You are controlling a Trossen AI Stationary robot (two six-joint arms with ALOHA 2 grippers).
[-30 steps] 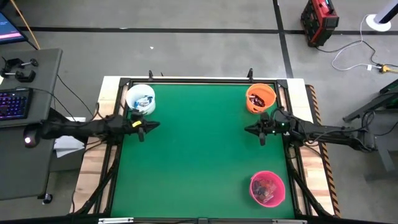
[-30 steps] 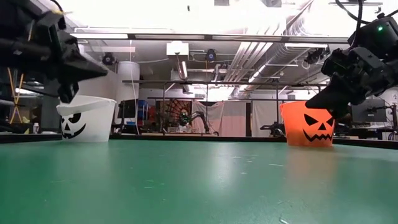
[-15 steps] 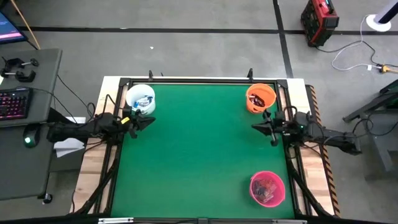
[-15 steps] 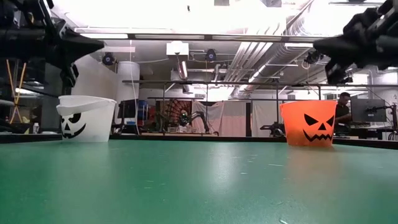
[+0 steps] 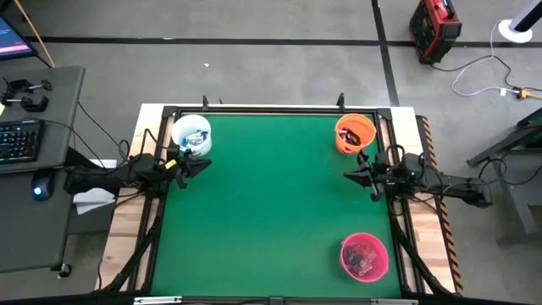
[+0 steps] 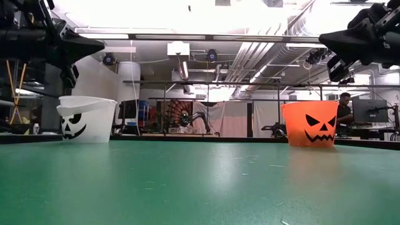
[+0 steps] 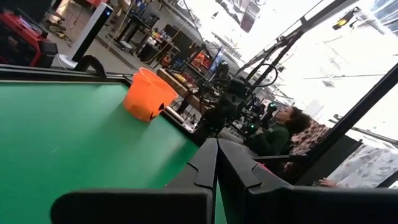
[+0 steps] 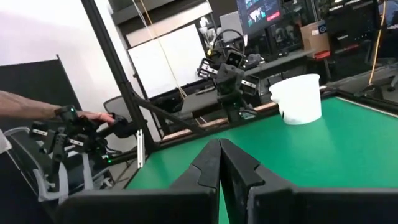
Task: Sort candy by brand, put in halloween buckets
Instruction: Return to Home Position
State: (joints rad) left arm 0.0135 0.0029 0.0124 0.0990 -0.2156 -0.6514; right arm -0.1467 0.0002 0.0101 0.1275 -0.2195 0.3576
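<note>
I read the left gripper (image 5: 207, 163) at the left edge of the green table (image 5: 271, 212), raised off the surface. Its fingers are pressed together with nothing between them. The white bucket (image 5: 175, 134) stands just beside it, toward the table's far edge. The right gripper (image 5: 347, 174) sits at the opposite edge, likewise closed and empty. The orange bucket (image 5: 339, 135) is near it on the far side. The pink bucket (image 5: 343, 254) is well apart from it on the near side. Candy (image 5: 364, 257) lies inside all three buckets.
</note>
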